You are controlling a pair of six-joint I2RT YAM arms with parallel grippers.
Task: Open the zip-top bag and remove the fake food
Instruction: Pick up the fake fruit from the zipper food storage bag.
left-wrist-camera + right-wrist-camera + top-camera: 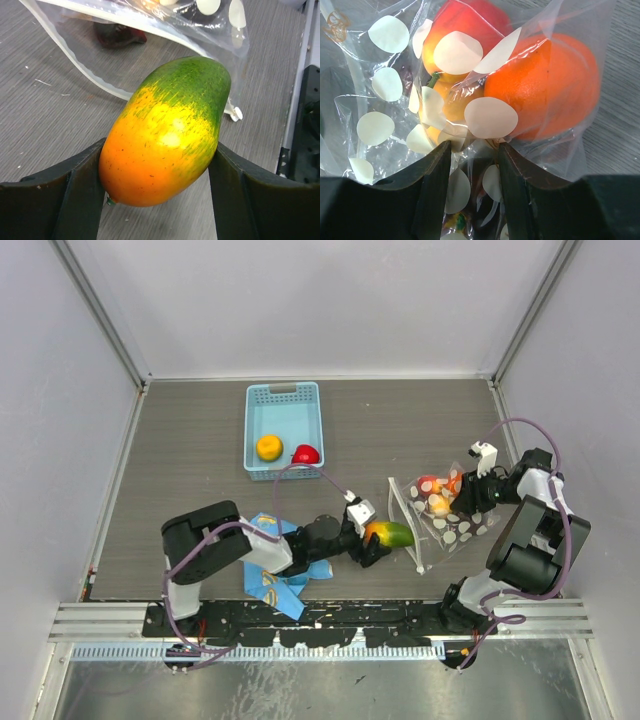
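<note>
Mango-shaped fruit (167,132), centre of left-wrist view: orange at lower end, yellow mid, green w/ fine streaks up top. Left gripper (160,170) black. Zip-top bag (490,117): clear w/ white polka dots; zip strip (397,502) white. Inside it, right of right-wrist view, orange fruit (555,85); top centre, red-and-yellow fruit (465,20). Right gripper (475,150) black. Top view: basket (250,430) light blue, slotted, w/ yellow-orange fruit (269,447) & red fruit (306,454). Cloth (268,585) blue, yellow print. Table (180,460) grey wood-grain.
</note>
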